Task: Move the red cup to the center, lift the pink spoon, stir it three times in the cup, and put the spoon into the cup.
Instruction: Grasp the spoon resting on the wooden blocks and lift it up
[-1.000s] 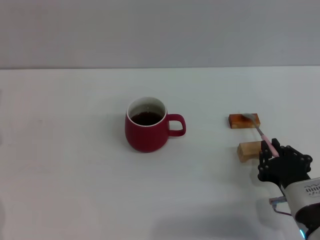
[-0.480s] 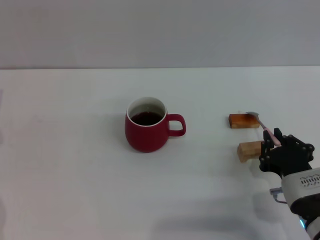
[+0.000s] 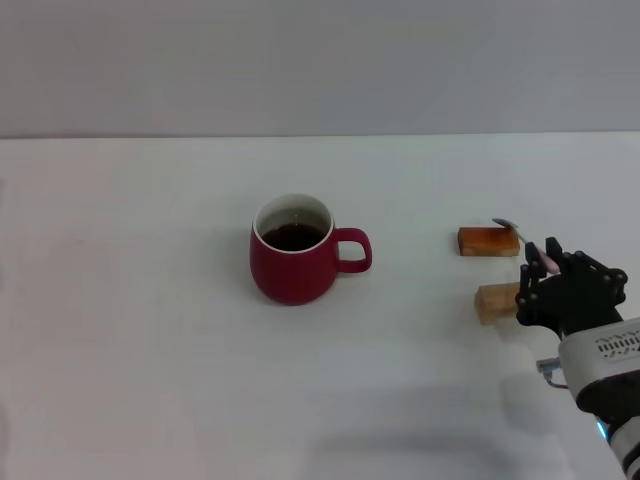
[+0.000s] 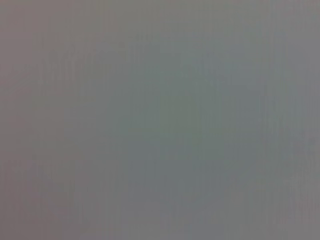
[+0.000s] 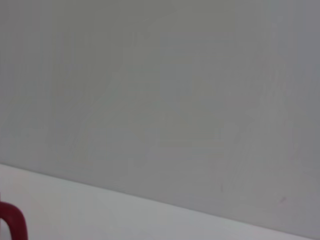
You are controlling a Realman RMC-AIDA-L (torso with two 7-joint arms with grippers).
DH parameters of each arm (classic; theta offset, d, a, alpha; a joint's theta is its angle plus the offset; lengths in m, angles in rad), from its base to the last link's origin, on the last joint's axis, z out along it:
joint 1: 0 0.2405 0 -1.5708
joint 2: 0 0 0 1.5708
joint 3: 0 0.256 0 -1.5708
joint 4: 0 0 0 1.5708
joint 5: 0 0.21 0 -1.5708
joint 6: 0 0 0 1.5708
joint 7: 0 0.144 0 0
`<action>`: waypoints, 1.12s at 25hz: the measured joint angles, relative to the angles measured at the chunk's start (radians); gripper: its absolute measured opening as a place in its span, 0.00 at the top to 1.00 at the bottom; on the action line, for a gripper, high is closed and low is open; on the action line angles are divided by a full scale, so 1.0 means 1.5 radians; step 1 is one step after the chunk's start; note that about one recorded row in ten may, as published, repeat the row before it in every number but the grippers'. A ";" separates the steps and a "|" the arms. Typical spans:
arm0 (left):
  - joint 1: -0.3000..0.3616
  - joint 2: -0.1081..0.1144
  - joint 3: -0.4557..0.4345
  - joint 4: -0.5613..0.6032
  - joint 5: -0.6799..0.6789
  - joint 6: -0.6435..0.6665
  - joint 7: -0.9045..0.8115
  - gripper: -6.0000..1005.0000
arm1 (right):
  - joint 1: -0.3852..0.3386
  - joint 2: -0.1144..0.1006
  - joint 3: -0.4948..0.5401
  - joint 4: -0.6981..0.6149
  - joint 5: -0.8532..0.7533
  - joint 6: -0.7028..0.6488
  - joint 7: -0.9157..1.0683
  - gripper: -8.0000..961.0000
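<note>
The red cup [image 3: 293, 258] stands near the middle of the white table, handle toward the right, with dark liquid inside. A sliver of its handle [image 5: 14, 223] shows in the right wrist view. At the right, my right gripper [image 3: 546, 272] is shut on the pink handle of the pink spoon [image 3: 522, 242]. The spoon is lifted, its grey bowl pointing up and back over the far wooden block. The left gripper is out of view; its wrist view shows only flat grey.
Two wooden blocks lie at the right: a reddish-brown one [image 3: 488, 241] farther back and a pale one [image 3: 497, 300] nearer, just left of my right gripper. The table's far edge [image 3: 320, 137] meets a grey wall.
My right gripper has risen and shifted slightly right and back, lifting the spoon's bowl off the reddish-brown block. The cup and blocks have not moved.
</note>
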 joint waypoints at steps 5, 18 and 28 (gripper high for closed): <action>0.000 -0.001 0.000 0.000 0.000 -0.001 0.000 0.16 | 0.001 0.003 0.022 0.013 -0.001 -0.002 -0.033 0.84; 0.005 -0.001 0.000 0.000 0.000 -0.002 0.000 0.16 | -0.001 0.003 0.051 0.044 -0.002 -0.004 -0.067 0.85; 0.003 -0.003 0.000 0.002 0.000 -0.002 0.000 0.16 | 0.029 0.003 0.061 0.056 -0.002 -0.004 -0.068 0.85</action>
